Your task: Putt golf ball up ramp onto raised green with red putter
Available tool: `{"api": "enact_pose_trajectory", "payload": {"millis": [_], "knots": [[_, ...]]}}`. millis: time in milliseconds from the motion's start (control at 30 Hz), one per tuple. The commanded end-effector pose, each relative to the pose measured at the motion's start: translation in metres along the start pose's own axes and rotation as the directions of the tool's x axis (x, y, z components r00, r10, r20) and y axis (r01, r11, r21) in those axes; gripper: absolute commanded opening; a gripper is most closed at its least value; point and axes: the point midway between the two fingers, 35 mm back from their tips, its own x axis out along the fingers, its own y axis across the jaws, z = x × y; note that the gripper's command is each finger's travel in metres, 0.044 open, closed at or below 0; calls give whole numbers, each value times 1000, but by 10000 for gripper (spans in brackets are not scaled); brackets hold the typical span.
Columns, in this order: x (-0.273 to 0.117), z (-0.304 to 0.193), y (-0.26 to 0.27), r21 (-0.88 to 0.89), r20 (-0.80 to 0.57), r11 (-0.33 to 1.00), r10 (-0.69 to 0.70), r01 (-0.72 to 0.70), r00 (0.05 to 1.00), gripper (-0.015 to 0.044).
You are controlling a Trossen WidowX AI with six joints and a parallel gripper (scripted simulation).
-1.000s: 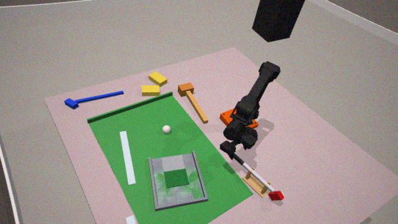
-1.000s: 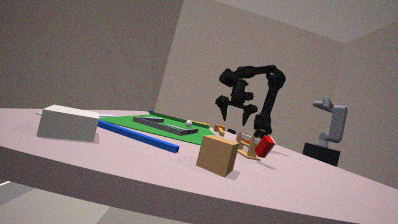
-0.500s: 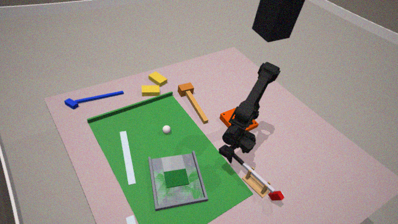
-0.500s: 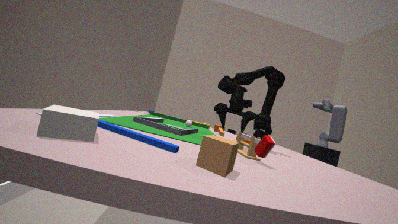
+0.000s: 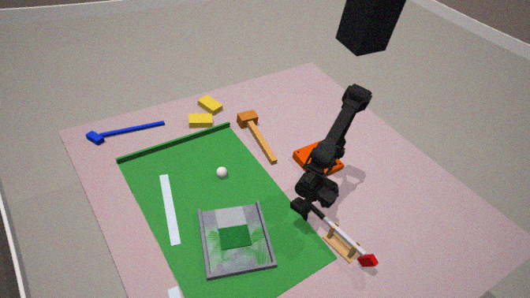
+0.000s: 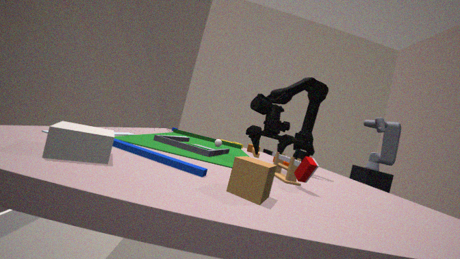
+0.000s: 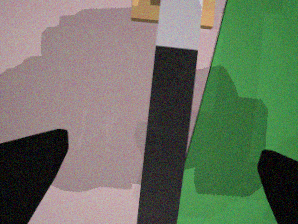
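red putter (image 5: pixel 344 233) (image 6: pixel 306 169) (image 7: pixel 170 125) on its wooden stand (image 5: pixel 338 247) (image 6: pixel 291 171) (image 7: pixel 145 11), not yet lifted | gripper (image 5: pixel 309 213) (image 6: pixel 268 152) (image 7: pixel 164 149) fingers wide apart, nothing held | ball (image 5: pixel 222 172) (image 6: pixel 218 142) on the mat (image 5: pixel 189 177) (image 6: pixel 198 140) (image 7: pixel 260 60), off the ramp (image 5: pixel 203 244) (image 6: pixel 181 145); grip, putt remain | wrist shows handle between fingers; only top shows the raised green (image 5: pixel 235 236)
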Motion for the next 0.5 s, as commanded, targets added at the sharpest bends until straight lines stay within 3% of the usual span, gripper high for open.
{"api": "enact_pose_trajectory", "payload": {"millis": [0, 200, 467], "knots": [[7, -3, 1, 8, -6, 1000, 6, -5, 1000, 440], [14, -5, 1, 8, -6, 1000, 6, -6, 1000, 440], [10, -3, 1, 1, -1, 1000, 3, -3, 1000, 230]]}}
